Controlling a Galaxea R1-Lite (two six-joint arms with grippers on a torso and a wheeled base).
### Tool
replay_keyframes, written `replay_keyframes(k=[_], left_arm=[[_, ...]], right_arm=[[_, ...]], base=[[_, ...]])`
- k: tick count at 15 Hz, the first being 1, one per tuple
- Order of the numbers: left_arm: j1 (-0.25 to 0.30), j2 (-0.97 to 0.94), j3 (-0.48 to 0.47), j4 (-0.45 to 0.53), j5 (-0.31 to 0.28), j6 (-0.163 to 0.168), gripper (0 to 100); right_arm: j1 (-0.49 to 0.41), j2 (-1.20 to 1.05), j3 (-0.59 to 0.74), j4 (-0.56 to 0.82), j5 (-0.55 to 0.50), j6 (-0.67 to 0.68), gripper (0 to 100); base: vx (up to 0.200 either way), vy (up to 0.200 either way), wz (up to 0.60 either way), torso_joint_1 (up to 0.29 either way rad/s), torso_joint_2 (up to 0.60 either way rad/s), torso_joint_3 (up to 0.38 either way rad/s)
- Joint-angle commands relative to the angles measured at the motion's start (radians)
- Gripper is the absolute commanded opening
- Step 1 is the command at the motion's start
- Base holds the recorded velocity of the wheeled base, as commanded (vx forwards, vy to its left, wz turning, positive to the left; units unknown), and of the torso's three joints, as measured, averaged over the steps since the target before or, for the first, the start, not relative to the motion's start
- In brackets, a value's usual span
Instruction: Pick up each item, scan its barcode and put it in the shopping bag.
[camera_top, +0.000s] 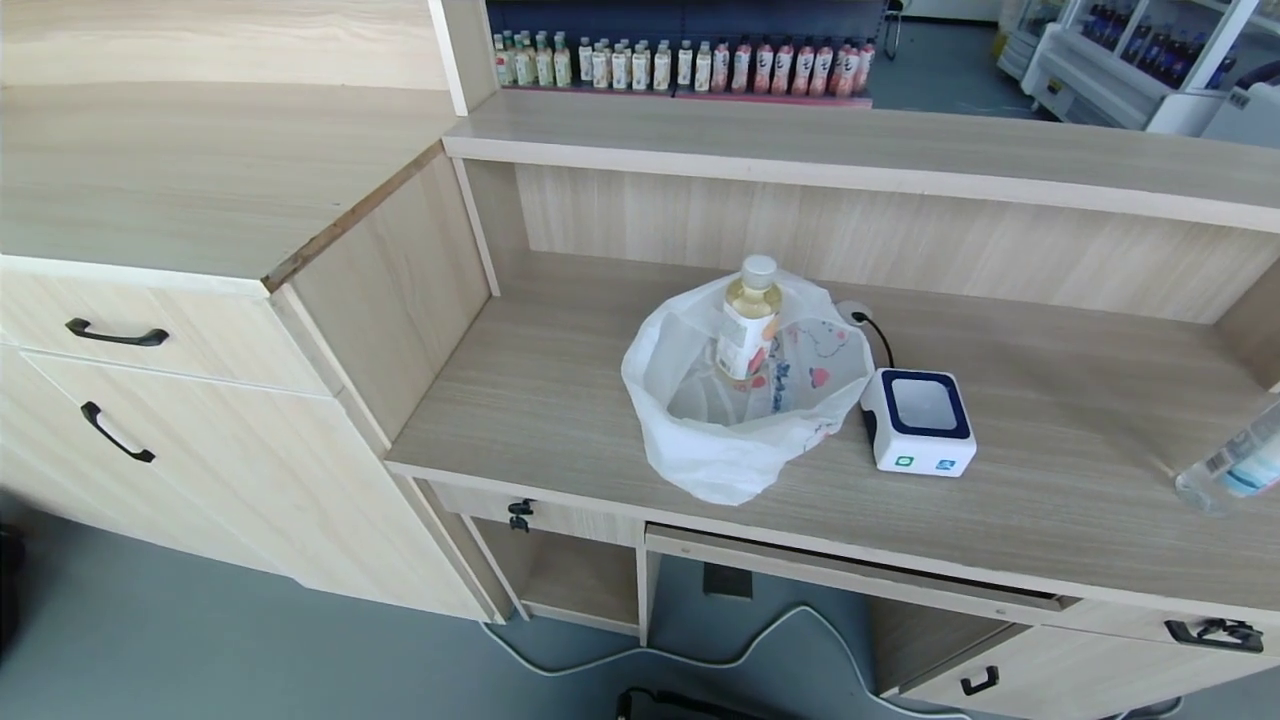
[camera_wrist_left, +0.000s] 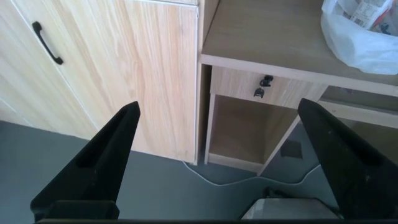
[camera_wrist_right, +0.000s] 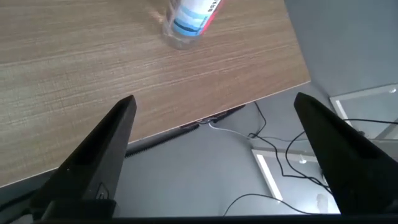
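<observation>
Left gripper (camera_wrist_left: 219, 104) hangs wide open and empty over grey floor, before the light wooden table's (camera_top: 540, 400) front edge. Right gripper (camera_wrist_right: 214, 98), also open and empty, hangs above that edge near a clear plastic bottle (camera_top: 1232, 465). Beyond bare tabletop, a white square scanner (camera_top: 918, 420) sits just beside the white plastic shopping bag (camera_top: 720, 450), which holds an upright yellow tea bottle (camera_top: 750, 320).

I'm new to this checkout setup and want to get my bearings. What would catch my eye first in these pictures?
First, the white shopping bag in the middle of the wooden counter, with a pale drink bottle standing in it, its cap above the rim. Close beside the bag, on the robot's right, sits the white, blue-rimmed scanner. A clear bottle is at the counter's far right.
</observation>
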Motion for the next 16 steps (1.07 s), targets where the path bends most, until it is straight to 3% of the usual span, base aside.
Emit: replay_keyframes(k=[1,4,7,13,16], left_arm=[[0.001,0.0,0.0,-0.001,0.0,0.0,100],[0.001,0.0,0.0,-0.001,0.0,0.0,100],[0.001,0.0,0.0,-0.001,0.0,0.0,100],[0.001,0.0,0.0,-0.001,0.0,0.0,100],[0.001,0.0,0.0,-0.001,0.0,0.0,100]], right_arm=[[-0.003,0.016,-0.004,0.001,-0.001,-0.009,100],[-0.035,0.017,0.003,-0.042,-0.057,-0.05,100],[-0.075,0.054,0.007,-0.085,-0.057,-0.046,100],[-0.107,0.204,0.009,-0.328,-0.057,-0.053,100],[-0.138,0.269,0.003,-0.343,-0.028,-0.052,100]], base=[[0.0,0.0,0.0,0.0,0.0,0.0],[0.0,0.0,0.0,0.0,0.0,0.0],[0.0,0.0,-0.2,0.001,0.0,0.001],[0.0,0.0,0.0,0.0,0.0,0.0],[0.0,0.0,0.0,-0.103,0.19,0.076]])
